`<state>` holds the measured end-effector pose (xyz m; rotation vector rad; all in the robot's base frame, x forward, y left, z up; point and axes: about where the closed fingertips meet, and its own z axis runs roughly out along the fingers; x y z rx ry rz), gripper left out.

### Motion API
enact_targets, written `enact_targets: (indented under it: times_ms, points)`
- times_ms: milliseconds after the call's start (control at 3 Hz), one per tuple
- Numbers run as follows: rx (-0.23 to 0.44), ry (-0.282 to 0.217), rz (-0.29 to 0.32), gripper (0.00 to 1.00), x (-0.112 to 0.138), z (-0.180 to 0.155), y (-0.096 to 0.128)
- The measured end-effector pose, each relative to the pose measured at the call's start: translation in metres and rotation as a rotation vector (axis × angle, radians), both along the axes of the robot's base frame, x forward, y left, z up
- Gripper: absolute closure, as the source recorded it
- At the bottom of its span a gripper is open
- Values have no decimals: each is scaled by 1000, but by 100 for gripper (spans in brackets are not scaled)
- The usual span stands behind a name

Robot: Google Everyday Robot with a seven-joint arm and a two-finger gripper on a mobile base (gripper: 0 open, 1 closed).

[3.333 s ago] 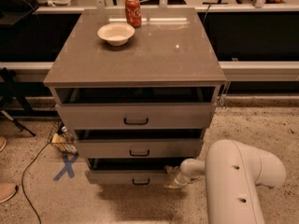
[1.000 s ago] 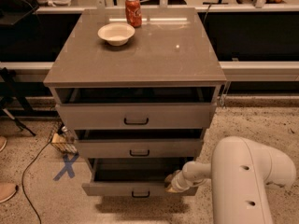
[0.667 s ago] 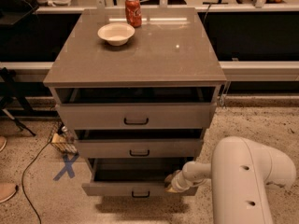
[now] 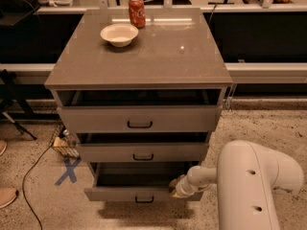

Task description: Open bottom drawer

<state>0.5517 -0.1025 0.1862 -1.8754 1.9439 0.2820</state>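
The grey-taupe three-drawer cabinet (image 4: 139, 63) stands in the middle of the camera view. Its bottom drawer (image 4: 120, 193), with the slimmest front and a small black bar handle (image 4: 144, 200), is pulled out further than the two above, showing a dark inside. My gripper (image 4: 175, 188) is at the right end of the bottom drawer's front, at its top edge, on the white arm (image 4: 249, 186) that comes in from the lower right. The top drawer (image 4: 139, 118) and middle drawer (image 4: 143, 152) each stand slightly out.
A white bowl (image 4: 119, 34) and a red soda can (image 4: 136, 11) sit on the cabinet top. A blue X (image 4: 67, 170), a black cable (image 4: 29, 176) and a small cardboard piece (image 4: 64, 146) lie on the floor at left. A shoe tip (image 4: 7, 195) shows at the left edge.
The bottom drawer has slid out toward the camera since the earliest frame, with my gripper moving out with it. Over the last second nothing has visibly moved.
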Motion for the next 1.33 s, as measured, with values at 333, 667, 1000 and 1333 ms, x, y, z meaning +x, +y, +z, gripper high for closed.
enact_targets:
  times_ms: [333,667,1000,1333]
  points:
    - [1,3,1,11,-1,-1,1]
    - [2,5,3,0,-2,-2,2]
    - [-5,23,16,0,-4,-5,3]
    - [-29,72,26,0,-7,-13,5]
